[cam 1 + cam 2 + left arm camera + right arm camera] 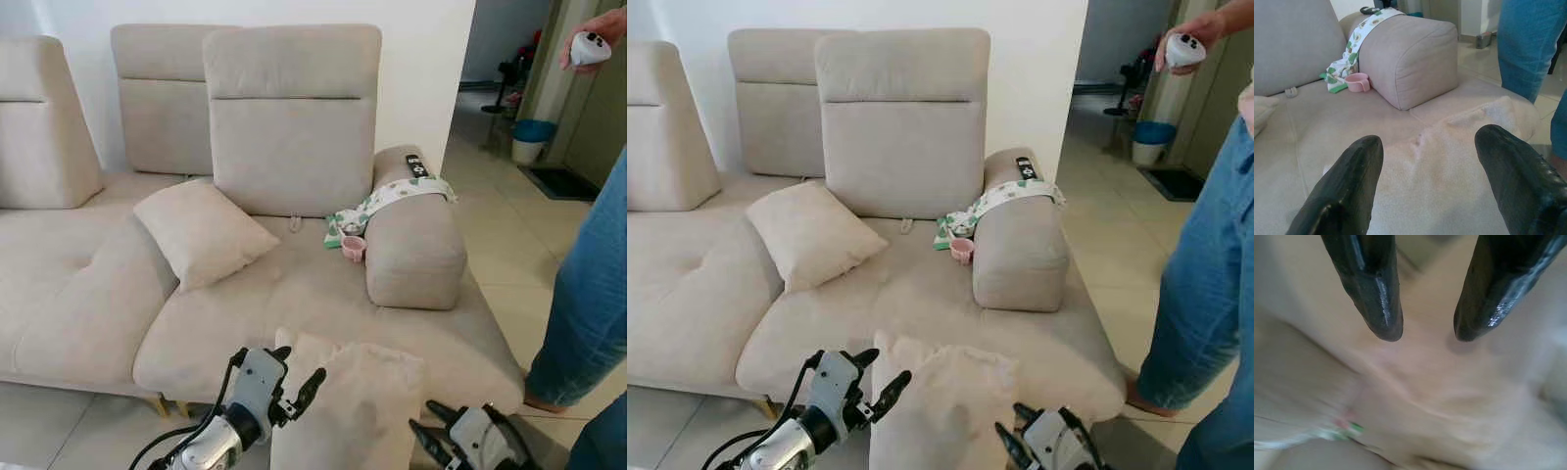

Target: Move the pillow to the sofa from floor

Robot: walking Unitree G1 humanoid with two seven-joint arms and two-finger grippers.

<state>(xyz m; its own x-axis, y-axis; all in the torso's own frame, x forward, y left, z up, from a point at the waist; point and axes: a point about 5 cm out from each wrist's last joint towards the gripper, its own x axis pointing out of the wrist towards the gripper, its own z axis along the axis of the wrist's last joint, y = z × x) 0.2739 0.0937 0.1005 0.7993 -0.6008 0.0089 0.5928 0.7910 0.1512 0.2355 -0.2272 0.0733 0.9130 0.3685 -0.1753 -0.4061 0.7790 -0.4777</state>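
Observation:
A beige pillow [358, 401] stands at the front edge of the light beige sofa [294, 294], its top corner leaning on the seat. My left gripper [299, 364] is at the pillow's left side, fingers open. In the left wrist view the two black fingers [1352, 186] are spread wide over the pillow [1449, 186]. My right gripper [426, 421] is low at the pillow's right side. The right wrist view is blurred; its fingers [1376, 289] stand apart over the beige fabric [1415, 391].
A second beige pillow [201, 230] leans on the sofa seat. On and beside the padded armrest [416, 245] are a patterned cloth [392, 199], a remote [416, 166] and a pink cup [353, 248]. A person in jeans [588, 294] stands right, holding a white controller [590, 47].

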